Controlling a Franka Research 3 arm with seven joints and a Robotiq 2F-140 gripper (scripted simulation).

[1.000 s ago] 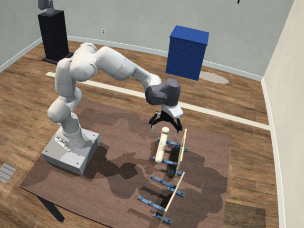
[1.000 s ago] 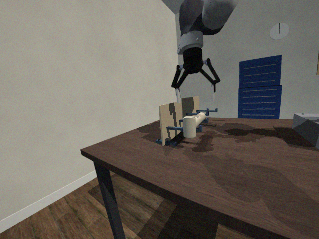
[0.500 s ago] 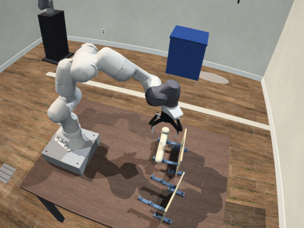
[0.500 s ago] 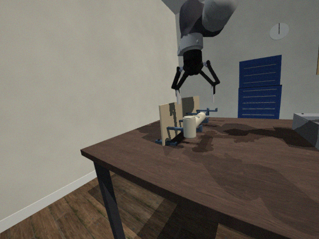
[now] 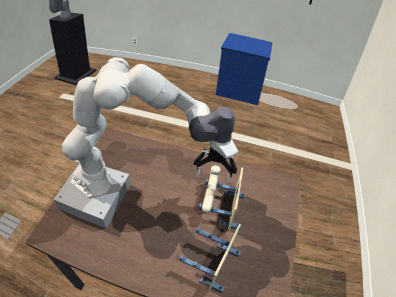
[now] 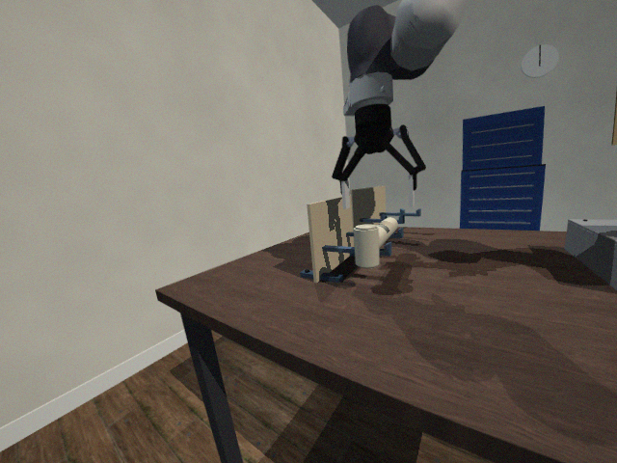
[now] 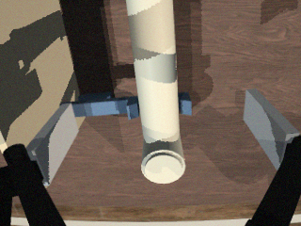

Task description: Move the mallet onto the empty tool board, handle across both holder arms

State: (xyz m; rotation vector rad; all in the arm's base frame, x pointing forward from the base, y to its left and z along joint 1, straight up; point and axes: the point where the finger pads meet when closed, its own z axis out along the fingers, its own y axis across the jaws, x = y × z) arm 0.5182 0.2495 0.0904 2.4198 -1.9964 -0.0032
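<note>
A dark wooden table (image 5: 153,179) bears two tool boards; the gripper (image 5: 213,172) hangs above it, fingers spread wide and holding nothing; directly below lies the mallet (image 5: 211,190) across the near tool board's (image 5: 237,192) arms; the empty tool board (image 5: 226,252) stands beyond it.

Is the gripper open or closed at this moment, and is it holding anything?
Open and empty. The gripper hangs above the mallet, its fingers spread wide apart, touching nothing.
</note>
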